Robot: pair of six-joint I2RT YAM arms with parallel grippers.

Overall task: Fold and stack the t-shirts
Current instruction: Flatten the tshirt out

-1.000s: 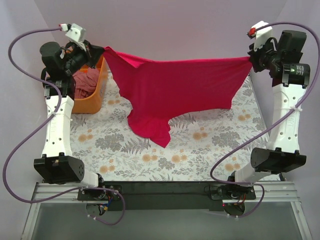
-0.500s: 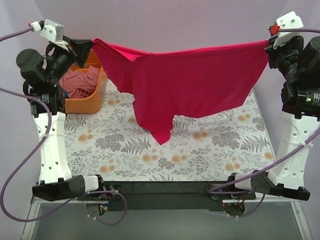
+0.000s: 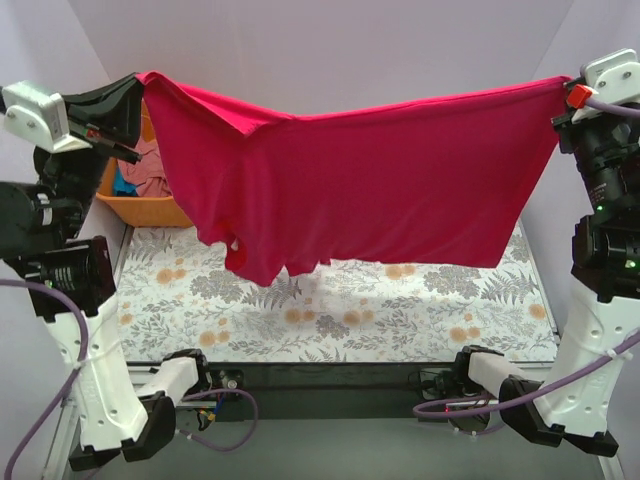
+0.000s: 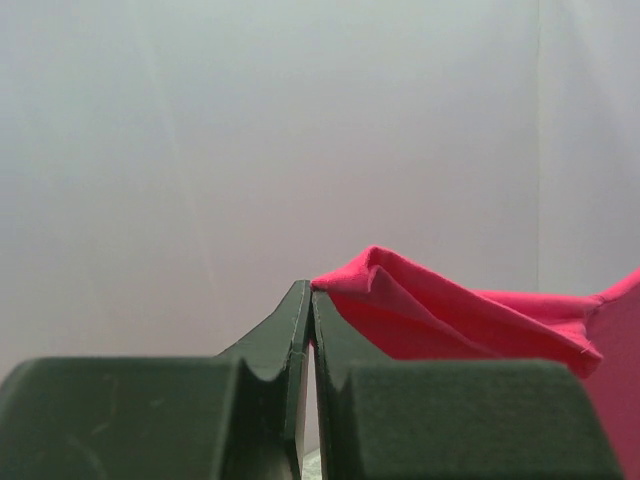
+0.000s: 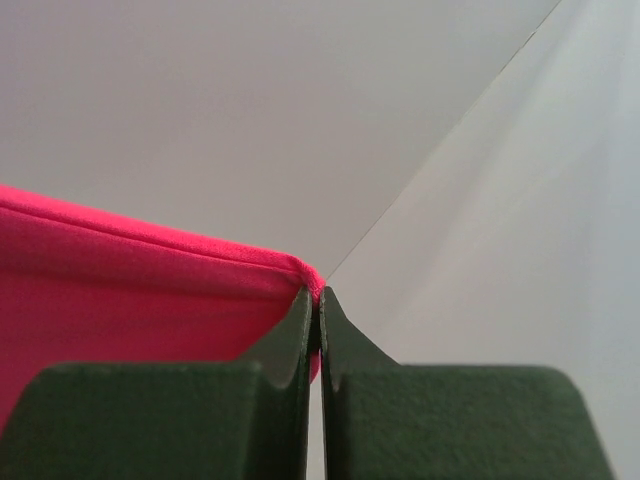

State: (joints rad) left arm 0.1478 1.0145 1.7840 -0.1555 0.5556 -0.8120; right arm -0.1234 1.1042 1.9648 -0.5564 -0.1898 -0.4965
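The left end effector [image 3: 132, 92] and right end effector [image 3: 566, 92] are each clamping a corner of the soft crimson-pink cloth t-shirt [image 3: 380, 180], which is hanging stretched above the floral-clothed surface [image 3: 400, 310]. They are seemingly spreading it; next it likely needs lowering flat without bunching.

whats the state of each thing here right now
crimson t-shirt: unfolded, hanging in the air, stretched between both tools
left tool: shut on one upper corner of it
right tool: shut on the other corner
salmon t-shirt: crumpled in the orange tub
teal t-shirt: in the tub, mostly hidden
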